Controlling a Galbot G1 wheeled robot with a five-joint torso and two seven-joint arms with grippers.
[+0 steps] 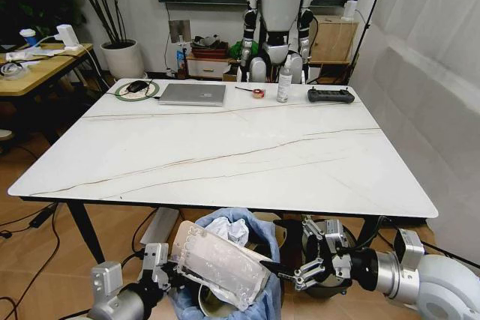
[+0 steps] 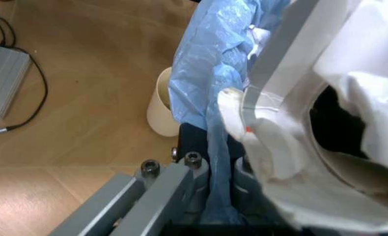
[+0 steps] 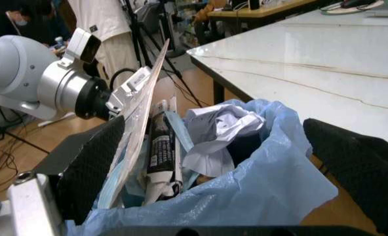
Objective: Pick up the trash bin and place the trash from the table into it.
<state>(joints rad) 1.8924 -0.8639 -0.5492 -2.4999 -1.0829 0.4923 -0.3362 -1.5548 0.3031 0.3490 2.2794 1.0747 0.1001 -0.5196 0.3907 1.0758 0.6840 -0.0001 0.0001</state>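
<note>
Lining the bin [image 1: 262,301] is a crinkled light-blue bag [image 3: 266,187], and the bin is seen below the near edge of the table [image 1: 225,162], between the two hands. Crumpled white paper [image 3: 220,129], a dark printed wrapper [image 3: 160,147] and a clear embossed plastic tray [image 1: 219,264], tilted across the rim, are held inside it. The bag's rim is pinched by the left hand [image 2: 210,182], clenched on the blue film. The right hand [image 1: 304,273] is held released, its dark textured fingers [image 3: 358,172] spread at the right side of the bin. On the veined white table top a laptop [image 1: 193,94], a spray bottle [image 1: 284,84] and a black controller [image 1: 331,95] are found at the far edge. The floor [image 2: 82,73] is of wood.
</note>
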